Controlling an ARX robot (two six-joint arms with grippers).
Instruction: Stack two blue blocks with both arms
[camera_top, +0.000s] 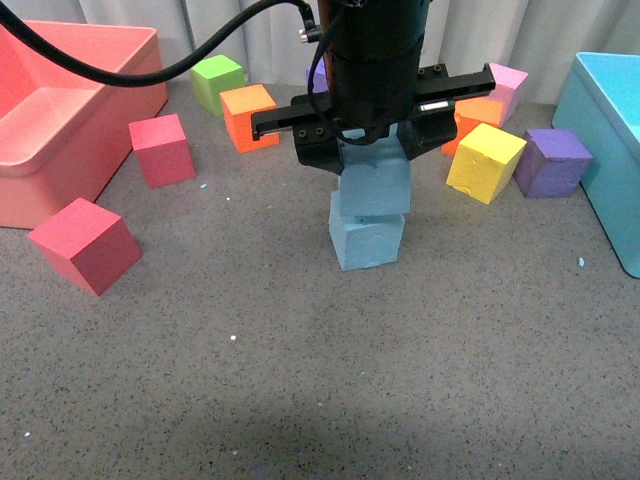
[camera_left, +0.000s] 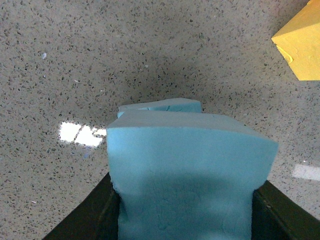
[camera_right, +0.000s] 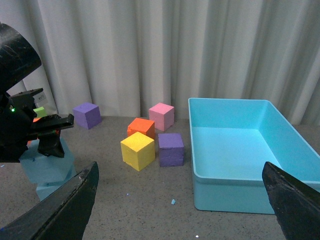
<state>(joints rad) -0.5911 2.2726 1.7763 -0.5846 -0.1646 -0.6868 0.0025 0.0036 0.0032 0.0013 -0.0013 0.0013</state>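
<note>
My left gripper (camera_top: 372, 150) hangs over the middle of the table, shut on a blue block (camera_top: 375, 186). That block rests on top of the second blue block (camera_top: 366, 238), turned a little against it. In the left wrist view the held blue block (camera_left: 185, 175) fills the space between the black fingers (camera_left: 90, 215), and a sliver of the lower blue block (camera_left: 160, 105) peeks out beyond it. The right wrist view shows both blue blocks stacked, the upper blue block (camera_right: 50, 165) under the left arm. My right gripper (camera_right: 182, 205) is open, holding nothing, off to the right.
A big light-blue bin (camera_top: 610, 130) stands at the right, a pink bin (camera_top: 60, 110) at the left. Yellow (camera_top: 485, 160), purple (camera_top: 551, 161), orange (camera_top: 250, 116), green (camera_top: 217, 82) and two red cubes (camera_top: 85, 245) lie around the stack.
</note>
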